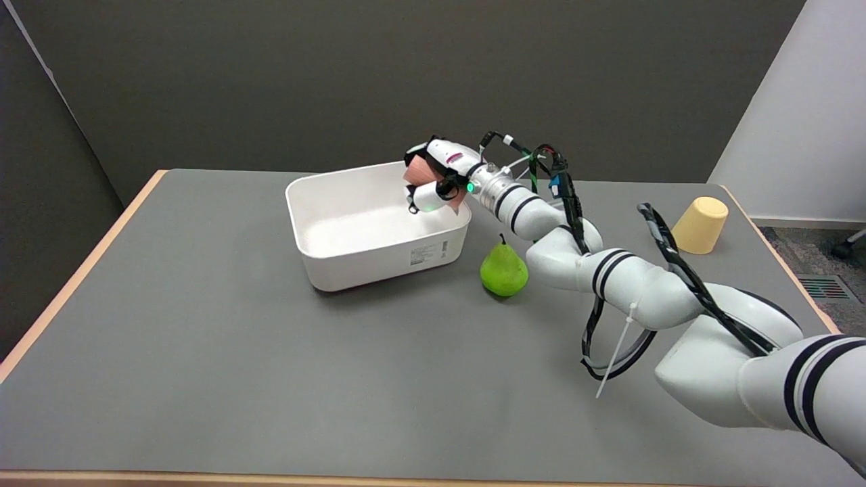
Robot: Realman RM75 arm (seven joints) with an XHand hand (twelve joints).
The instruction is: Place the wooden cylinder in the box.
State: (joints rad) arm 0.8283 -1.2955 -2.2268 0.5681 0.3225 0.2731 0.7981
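My right hand hangs over the right rim of the white box, above its inside. Its fingers are curled around the wooden cylinder, a pinkish-brown piece that shows between them and is mostly hidden. The cylinder is in the air, clear of the box floor. The inside of the box shows nothing else in it. The right arm reaches in from the lower right across the table.
A green pear stands just right of the box, under the forearm. An upturned yellow cup sits near the table's far right edge. The grey table has a wooden edge along its left and front.
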